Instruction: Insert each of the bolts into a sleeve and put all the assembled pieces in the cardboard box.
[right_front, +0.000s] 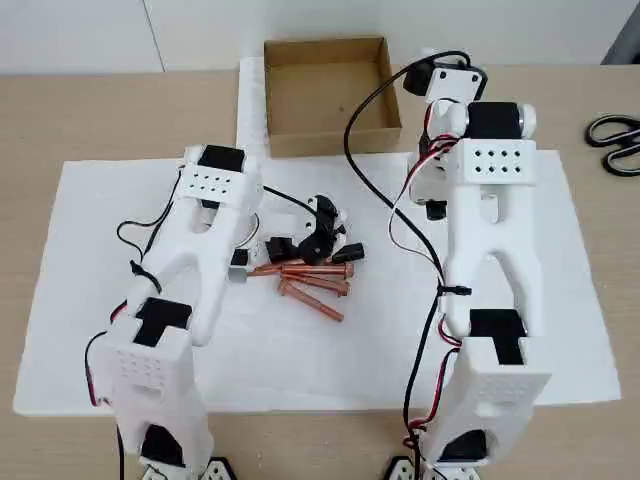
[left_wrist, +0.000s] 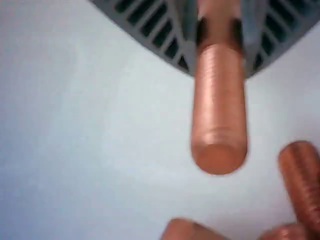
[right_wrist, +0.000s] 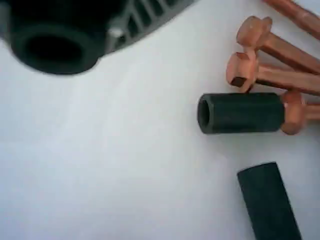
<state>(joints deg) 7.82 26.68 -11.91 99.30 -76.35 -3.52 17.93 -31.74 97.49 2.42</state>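
A white sheet (right_front: 300, 350) lies flat across the middle of a light wooden table (right_front: 100, 110), whose bare top shows around the sheet on every side. A narrow white strip (right_front: 251, 100) runs away from the sheet's far edge, left of its middle. A pair of black-handled scissors (right_front: 612, 141) lies on the wood just past the sheet's far right corner. Beyond the sheet, behind the table, stands a pale wall (right_front: 200, 30)

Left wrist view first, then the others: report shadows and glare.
Left wrist view: the copper threaded bolt in the left gripper carries a pale sheen, no hard glare. Right wrist view: the black tubular sleeve in the right gripper is matt; another lying sleeve throws a soft shadow on the white sheet. High view: even light, no hard shadows on the sheet.
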